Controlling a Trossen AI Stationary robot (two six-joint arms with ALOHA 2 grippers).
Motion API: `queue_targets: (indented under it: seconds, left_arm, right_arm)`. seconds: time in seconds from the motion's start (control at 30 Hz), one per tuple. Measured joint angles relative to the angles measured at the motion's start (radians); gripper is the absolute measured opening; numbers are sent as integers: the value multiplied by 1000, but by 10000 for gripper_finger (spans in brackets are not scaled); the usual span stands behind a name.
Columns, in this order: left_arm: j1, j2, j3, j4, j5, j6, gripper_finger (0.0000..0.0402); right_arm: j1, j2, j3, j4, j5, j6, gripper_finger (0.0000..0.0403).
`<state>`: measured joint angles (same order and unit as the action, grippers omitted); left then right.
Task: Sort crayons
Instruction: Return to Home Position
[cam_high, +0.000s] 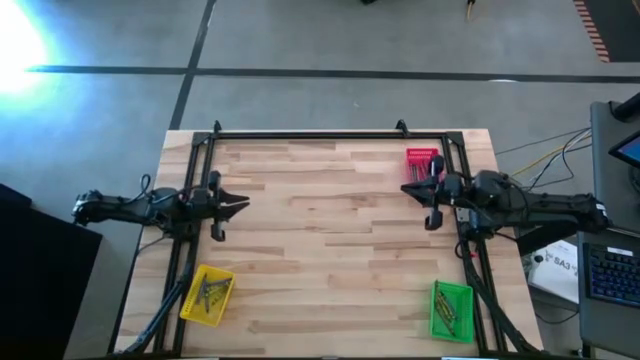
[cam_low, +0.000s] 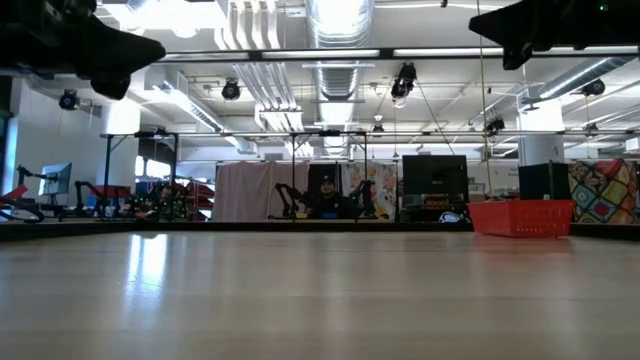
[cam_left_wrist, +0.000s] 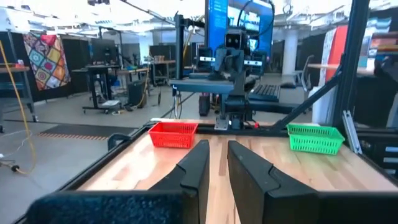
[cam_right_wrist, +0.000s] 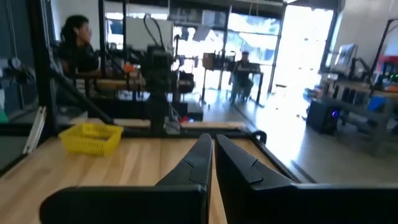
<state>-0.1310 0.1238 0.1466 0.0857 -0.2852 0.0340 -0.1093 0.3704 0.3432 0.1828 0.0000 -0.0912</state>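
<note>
Light plank bench (cam_high: 330, 235) in a black frame (cam_high: 330, 133), standing on a grey concrete floor (cam_high: 330, 50). The left hand (cam_high: 240, 206) hangs above the bench's left edge, fingers slightly parted, grasping nothing. The right hand (cam_high: 408, 188) hangs above the right side, clenched on nothing, just beside the red tray (cam_high: 421, 160), whose contents cannot be made out. Crayons (cam_high: 211, 293) lie in the yellow tray (cam_high: 191, 309) and the green tray (cam_high: 452, 287), at the high view's bottom corners. Beyond is an open workshop with ceiling ducts (cam_low: 335, 30) and a seated person (cam_low: 326, 195)
</note>
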Motion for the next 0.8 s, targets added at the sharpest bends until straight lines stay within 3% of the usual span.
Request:
queue_targets:
  seconds: [0.23, 0.63, 0.8]
  left_arm:
    - [0, -74, -24, 5, -1, 26, 40]
    - [0, -124, -42, -51, 4, 30, 40]
    - [0, -124, -77, 30, 10, 22, 40]
  right_arm:
    - [-7, -26, -8, 23, -9, 24, 13]
    - [-16, -84, -24, -111, -36, 90, 13]
    - [-16, -72, -108, 12, -34, 175, 13]
